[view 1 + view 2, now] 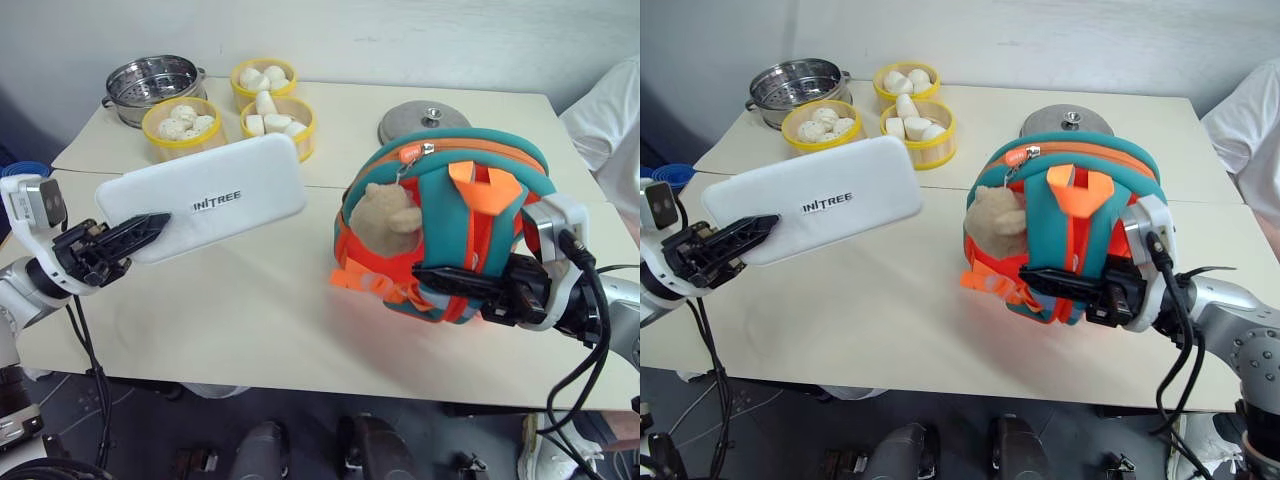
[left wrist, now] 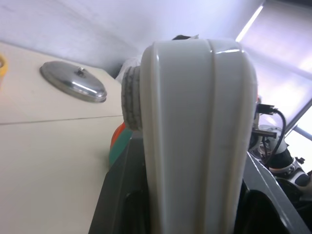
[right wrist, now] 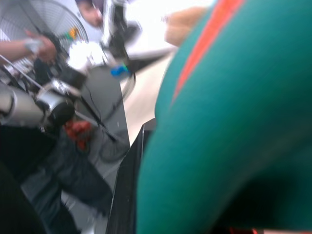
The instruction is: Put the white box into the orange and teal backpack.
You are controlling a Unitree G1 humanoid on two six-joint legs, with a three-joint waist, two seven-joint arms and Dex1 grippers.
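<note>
In the head views, your right gripper [image 1: 440, 283] is nearest, at the table's [image 1: 250, 320] front right, its fingers clamped shut on a teal strap of the orange and teal backpack [image 1: 450, 215], which stands upright there with its tan plush toy [image 1: 385, 222] facing left; your left gripper [image 1: 140, 232] at the front left edge pinches one end of the white box [image 1: 205, 195], held tilted above the tabletop. Behind, toward the far left corner, sit a steel steamer pot [image 1: 155, 85] and three yellow bowls of dumplings [image 1: 270, 115], with a steel lid [image 1: 425, 122] beyond the backpack. Your left wrist view shows the box's edge [image 2: 195, 136] upright between the fingers, and your right wrist view shows the teal strap [image 3: 234, 126] close up.
</note>
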